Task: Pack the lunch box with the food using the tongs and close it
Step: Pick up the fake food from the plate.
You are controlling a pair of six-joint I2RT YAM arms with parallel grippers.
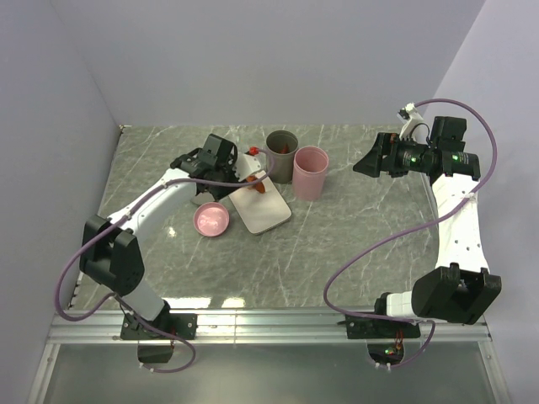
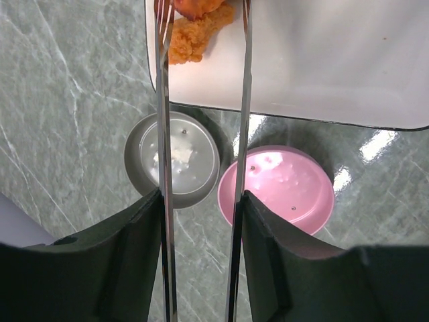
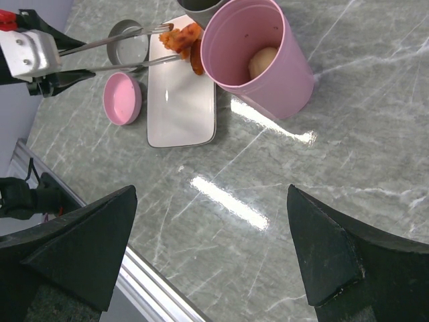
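Left end effector (image 2: 201, 204) grips tongs (image 2: 244, 100); food (image 2: 194, 35) between tips ahead.

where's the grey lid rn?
Left-arm side of the table: in the left wrist view the grey lid lies beside the pink lid, next to the white tray, under one arm of the tongs.
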